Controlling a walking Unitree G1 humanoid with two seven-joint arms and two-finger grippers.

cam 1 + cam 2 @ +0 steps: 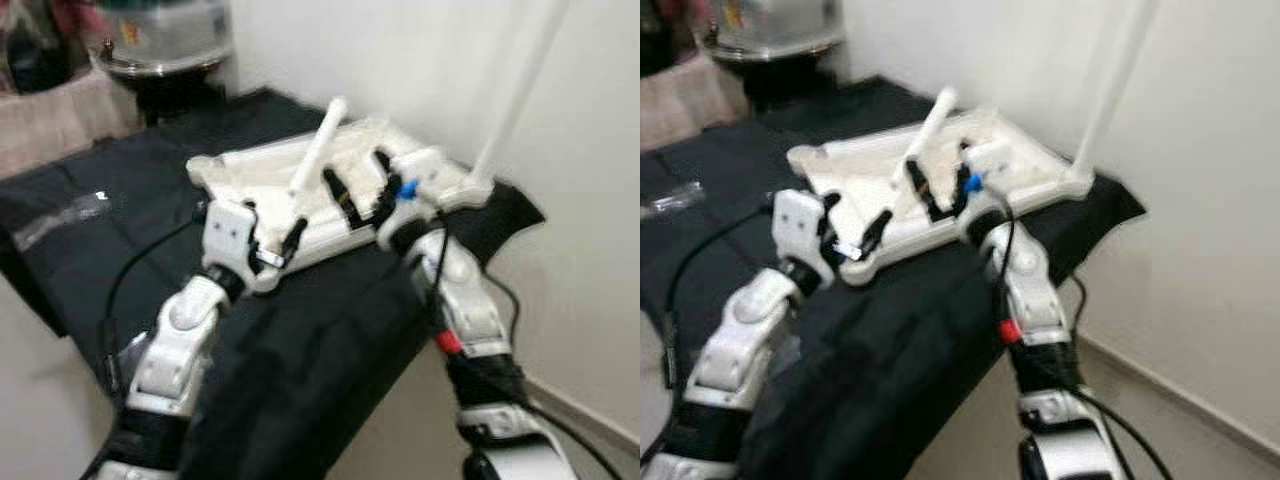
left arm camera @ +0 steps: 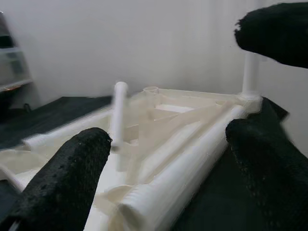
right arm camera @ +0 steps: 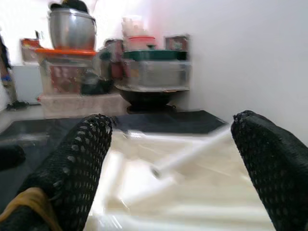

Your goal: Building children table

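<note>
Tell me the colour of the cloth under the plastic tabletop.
Black. The cloth under the white tabletop shows best in the left eye view.

corner leg (image 1: 520,90) — top cut off, whole scene motion-blurred

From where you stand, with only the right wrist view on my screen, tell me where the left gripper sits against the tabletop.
Observer: The left gripper is at the near edge of the white tabletop, fingers open.
Operator: Report any legs already fitted.
Observer: One white leg stands upright at the far right corner by the wall.
Operator: Say what the loose leg is doing.
Observer: The loose leg leans tilted over the tabletop's middle, just beyond the right gripper.
</note>
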